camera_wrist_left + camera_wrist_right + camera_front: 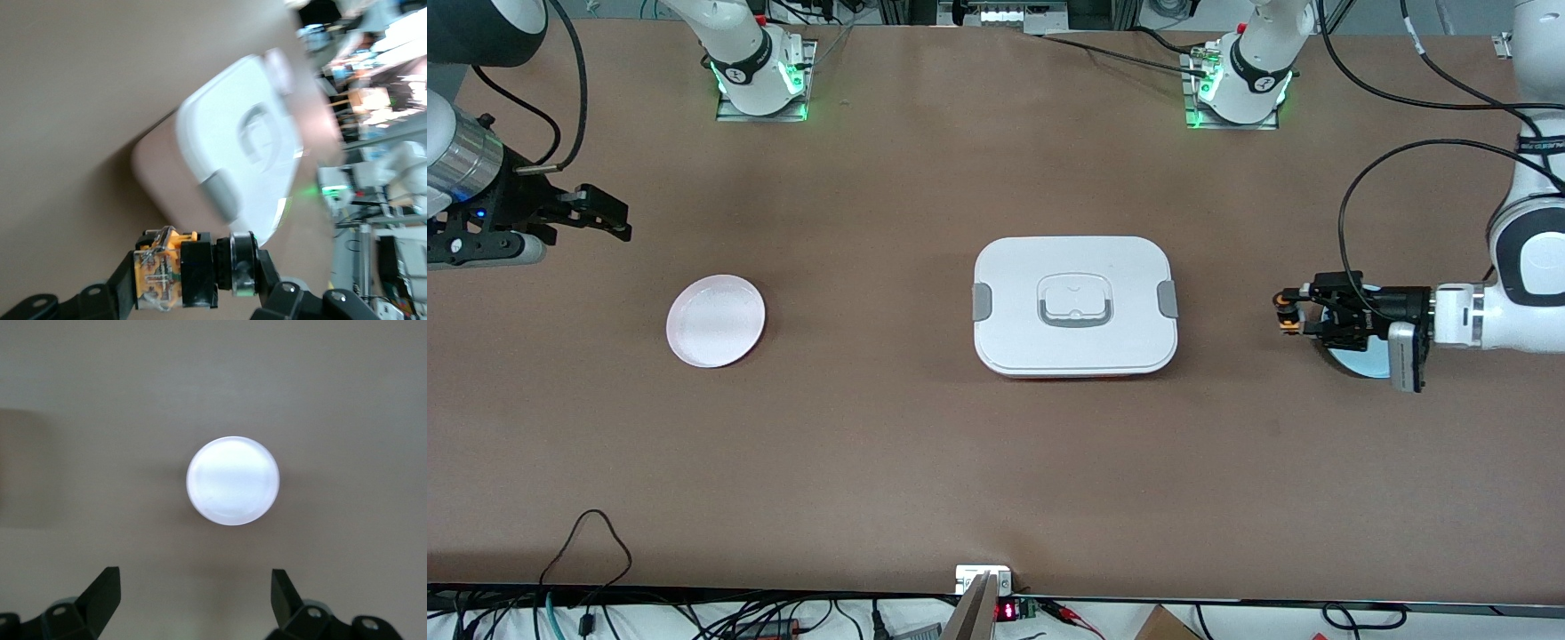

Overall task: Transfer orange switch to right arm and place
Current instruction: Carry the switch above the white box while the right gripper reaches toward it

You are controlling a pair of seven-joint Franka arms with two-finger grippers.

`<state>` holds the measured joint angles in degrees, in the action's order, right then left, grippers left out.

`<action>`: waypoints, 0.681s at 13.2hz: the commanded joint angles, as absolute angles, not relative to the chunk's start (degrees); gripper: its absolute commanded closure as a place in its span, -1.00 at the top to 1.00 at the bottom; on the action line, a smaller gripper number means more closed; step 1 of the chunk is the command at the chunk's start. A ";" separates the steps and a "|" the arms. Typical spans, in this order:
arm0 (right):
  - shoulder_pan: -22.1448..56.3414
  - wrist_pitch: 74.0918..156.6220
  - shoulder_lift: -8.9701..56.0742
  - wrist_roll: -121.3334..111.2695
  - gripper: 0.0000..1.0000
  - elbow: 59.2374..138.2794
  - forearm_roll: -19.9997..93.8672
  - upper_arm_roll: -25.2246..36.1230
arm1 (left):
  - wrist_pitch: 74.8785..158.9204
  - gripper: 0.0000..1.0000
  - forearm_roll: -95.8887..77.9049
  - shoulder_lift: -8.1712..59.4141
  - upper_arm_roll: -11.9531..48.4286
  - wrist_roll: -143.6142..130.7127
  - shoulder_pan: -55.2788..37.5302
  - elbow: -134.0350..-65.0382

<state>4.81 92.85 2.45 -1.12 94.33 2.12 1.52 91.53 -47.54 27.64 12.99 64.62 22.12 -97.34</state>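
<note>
Over the left arm's end of the table, front view: the left gripper (1288, 313) is clamped on the orange switch (1285, 312), carried in the air just off a pale blue dish (1360, 363). A white lidded box (1074, 306) sits mid-table, and a pink plate (716, 320) lies toward the right arm's end. The right gripper (609, 218) waits up by that end, jaws spread and empty.

Left wrist view now: the switch (193, 270) lies crosswise between the fingers (270, 280), tan-orange block at one end, black barrel in the middle. It looks light, rigid plastic, small enough to twist in a pinch. My call: the exposed block end with its flat faces is the safer place for the receiving fingers, since the round barrel could roll.

Right wrist view: open fingertips (100, 593) frame the plate (233, 481) directly below, nothing held.
</note>
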 commanded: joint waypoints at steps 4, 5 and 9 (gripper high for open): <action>3.43 89.74 4.56 -4.99 1.00 93.43 20.54 2.11 | 88.86 -0.27 -65.10 31.98 25.54 78.56 21.54 -97.74; 3.51 89.91 5.18 -5.44 1.00 93.34 21.26 2.02 | 89.47 -0.27 -68.52 32.69 27.93 80.66 20.75 -97.65; 3.43 86.15 7.90 -5.54 1.00 93.52 32.66 2.02 | 98.67 -0.32 -82.49 32.34 31.28 96.36 13.21 -97.73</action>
<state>3.97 89.11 6.53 -4.64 94.38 27.32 2.05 95.11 -76.66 32.26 29.95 88.16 15.67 -97.82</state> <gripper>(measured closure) 0.000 0.273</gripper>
